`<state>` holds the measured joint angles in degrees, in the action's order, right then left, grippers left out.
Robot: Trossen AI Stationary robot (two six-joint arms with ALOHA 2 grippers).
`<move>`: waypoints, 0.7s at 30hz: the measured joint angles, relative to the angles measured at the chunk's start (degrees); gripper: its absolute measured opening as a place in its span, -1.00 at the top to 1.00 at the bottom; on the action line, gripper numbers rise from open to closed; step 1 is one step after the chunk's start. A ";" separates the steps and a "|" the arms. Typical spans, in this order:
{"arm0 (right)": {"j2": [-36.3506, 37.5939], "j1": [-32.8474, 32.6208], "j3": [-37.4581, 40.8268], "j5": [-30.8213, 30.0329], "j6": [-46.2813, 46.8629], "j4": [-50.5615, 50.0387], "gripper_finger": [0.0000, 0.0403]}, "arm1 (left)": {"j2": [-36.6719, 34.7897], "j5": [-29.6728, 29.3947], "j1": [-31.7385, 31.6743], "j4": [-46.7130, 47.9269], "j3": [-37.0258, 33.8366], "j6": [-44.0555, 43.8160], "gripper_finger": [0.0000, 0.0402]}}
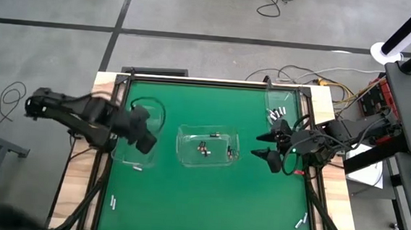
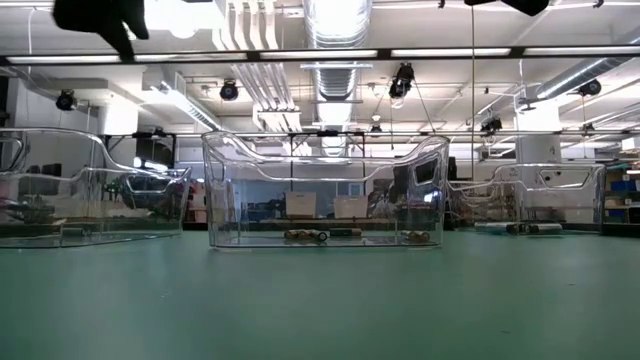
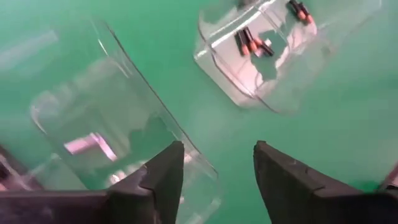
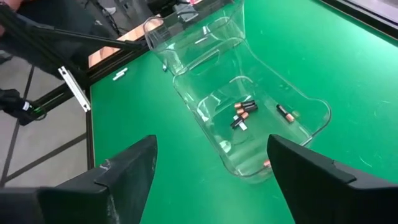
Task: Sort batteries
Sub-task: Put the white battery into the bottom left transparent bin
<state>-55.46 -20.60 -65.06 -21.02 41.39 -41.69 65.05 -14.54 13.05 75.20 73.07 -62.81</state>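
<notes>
I held the left tool (image 1: 143,132), fingers apart and empty, over the nine-o'clock bin (image 1: 141,128), while the right tool (image 1: 270,147), also apart, faced the centre bin (image 1: 208,145) holding batteries (image 1: 204,148) to sort.

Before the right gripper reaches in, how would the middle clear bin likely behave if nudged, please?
The middle clear bin looks thin-walled and nearly empty, so probably light and apt to slide on the green mat. Its batteries are loose cylinders and would likely roll. The right gripper hovers open beside it.
</notes>
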 joint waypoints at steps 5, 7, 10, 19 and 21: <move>-0.11 0.00 0.00 -0.02 -0.04 0.00 -0.64 | 3.33 -1.09 10.62 -3.35 -1.55 -15.30 -0.05; -0.11 0.00 0.02 -0.02 -0.04 0.00 -0.67 | 5.72 -1.38 13.78 -4.29 -1.63 -20.30 -0.14; -0.11 0.00 0.02 -0.04 -0.04 -0.02 -0.71 | 9.74 -0.84 18.24 -4.63 -1.65 -27.24 -0.27; -0.11 0.00 0.41 -0.02 0.11 -0.02 -0.73 | 20.05 3.29 29.84 -9.38 -1.89 -47.43 -0.52; -0.12 0.00 0.62 -0.02 0.13 -0.02 -0.73 | 21.93 3.28 32.01 -9.18 -2.93 -51.87 -0.54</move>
<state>-55.59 -20.60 -64.44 -21.04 41.52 -41.71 86.99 -11.27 45.07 66.02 70.14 -114.68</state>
